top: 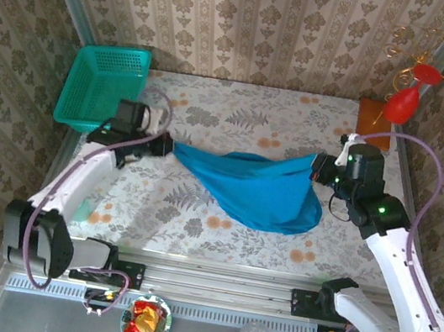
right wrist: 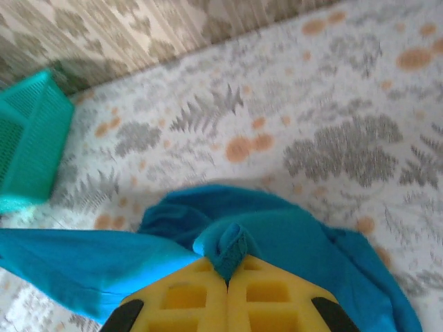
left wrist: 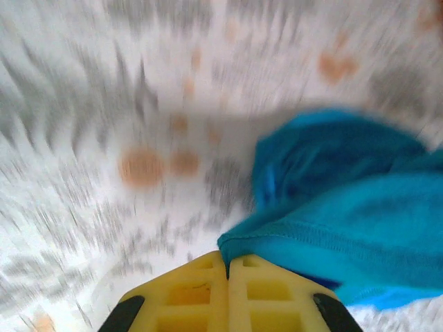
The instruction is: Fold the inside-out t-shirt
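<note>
The plain blue-teal soft cloth t-shirt (top: 260, 191) spans the middle of the floral-patterned table (top: 238, 118), its bulk sagging toward six o'clock. At its nine o'clock end the left gripper (left wrist: 228, 261) pinches what seems, through blur, a stitched hem. At three o'clock the right gripper (right wrist: 228, 266) clamps a bunched fold. Farther off, at ten o'clock, sits a rigid teal plastic mesh basket (top: 103, 86).

Soft, matt blue knit cloth t-shirt (top: 260, 191) with a stitched hem. Far left, a rigid teal plastic mesh basket (top: 103, 86). Table (top: 238, 118) covered in matt floral print. Right gripper (right wrist: 228, 270) fingers (right wrist: 183, 299): matt yellow moulded plastic. Near rail (top: 210, 288): dull silver metal.
</note>
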